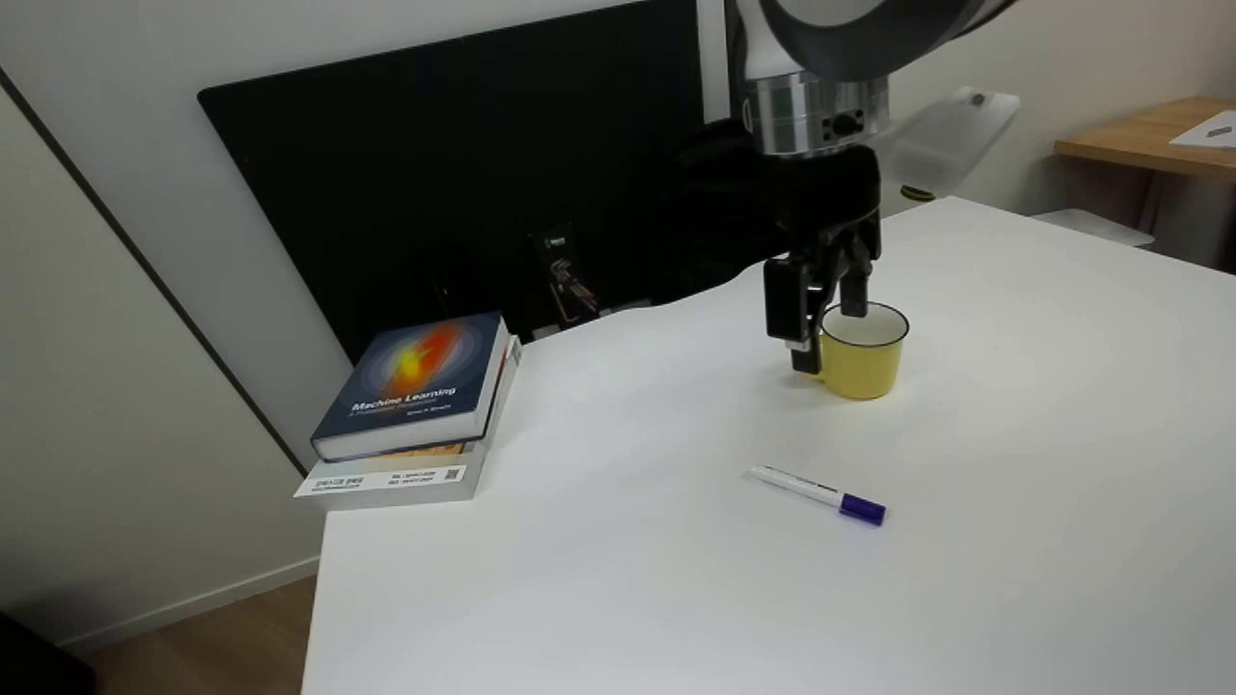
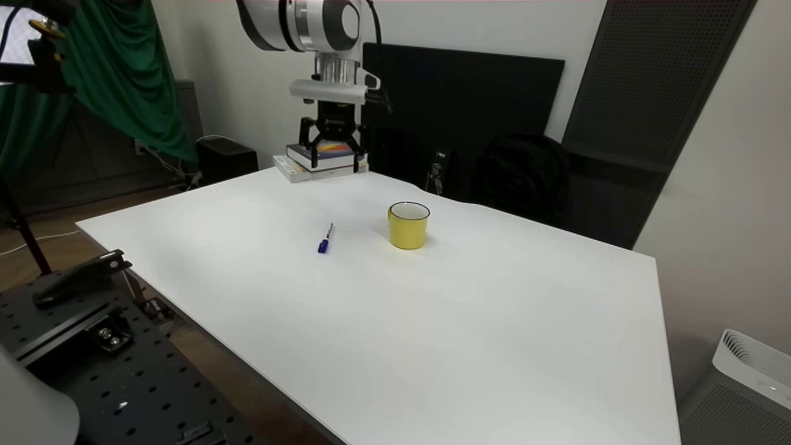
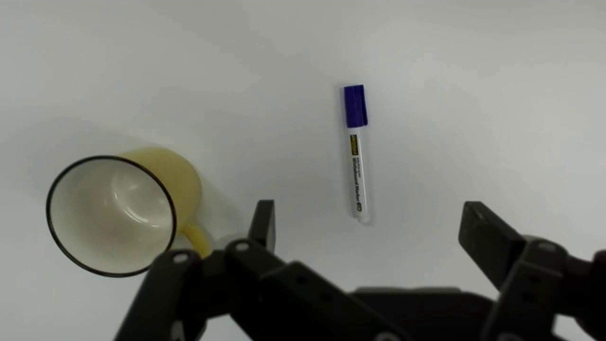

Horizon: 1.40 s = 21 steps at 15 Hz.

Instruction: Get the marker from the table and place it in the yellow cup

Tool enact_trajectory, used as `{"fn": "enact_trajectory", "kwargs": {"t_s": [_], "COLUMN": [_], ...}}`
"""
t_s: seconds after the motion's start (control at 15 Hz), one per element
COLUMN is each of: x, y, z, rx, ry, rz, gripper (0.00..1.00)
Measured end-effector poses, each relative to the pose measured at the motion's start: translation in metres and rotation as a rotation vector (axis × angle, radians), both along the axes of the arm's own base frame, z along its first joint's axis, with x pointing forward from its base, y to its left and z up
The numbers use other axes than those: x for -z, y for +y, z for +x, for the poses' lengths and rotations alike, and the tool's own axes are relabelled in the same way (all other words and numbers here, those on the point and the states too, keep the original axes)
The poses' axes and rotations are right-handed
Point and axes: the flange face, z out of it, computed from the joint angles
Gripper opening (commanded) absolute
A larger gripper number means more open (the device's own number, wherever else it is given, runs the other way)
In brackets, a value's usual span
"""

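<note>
A whiteboard marker with a white body and purple cap lies flat on the white table. The marker shows in both exterior views (image 1: 819,493) (image 2: 325,238) and in the wrist view (image 3: 357,161). The yellow cup stands upright beside the marker, with a dark rim and white inside; it shows in both exterior views (image 1: 862,372) (image 2: 408,235) and at the left of the wrist view (image 3: 182,182). My gripper (image 1: 830,333) (image 2: 335,165) is open and empty above the table. In the wrist view the marker's white end points between the open fingers (image 3: 369,213), below them on the table.
Two stacked books (image 1: 410,391) (image 2: 321,164) lie at the edge of the white table (image 1: 599,579) (image 2: 469,346). A large black panel (image 1: 463,164) stands behind the table. A black perforated plate (image 2: 123,364) lies near the table's edge in an exterior view.
</note>
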Motion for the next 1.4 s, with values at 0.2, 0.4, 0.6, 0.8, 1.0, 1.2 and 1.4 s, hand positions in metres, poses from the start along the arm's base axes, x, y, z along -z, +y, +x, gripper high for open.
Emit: {"fn": "enact_trajectory", "kwargs": {"t_s": [0.2, 0.4, 0.6, 0.8, 1.0, 1.2, 1.4], "x": [-0.002, -0.002, -0.002, -0.002, 0.001, 0.020, 0.047], "y": [0.022, 0.027, 0.026, 0.026, 0.026, 0.022, 0.018], "z": [0.002, 0.004, 0.004, 0.004, 0.004, 0.004, 0.010], "rx": [-0.049, -0.059, -0.062, -0.063, -0.070, -0.087, -0.098], "ry": [-0.009, -0.008, -0.006, -0.006, 0.000, 0.023, 0.048], "rz": [0.008, 0.008, 0.008, 0.008, 0.008, 0.002, -0.004], "gripper": [1.00, 1.00, 1.00, 1.00, 1.00, 1.00, 1.00]}}
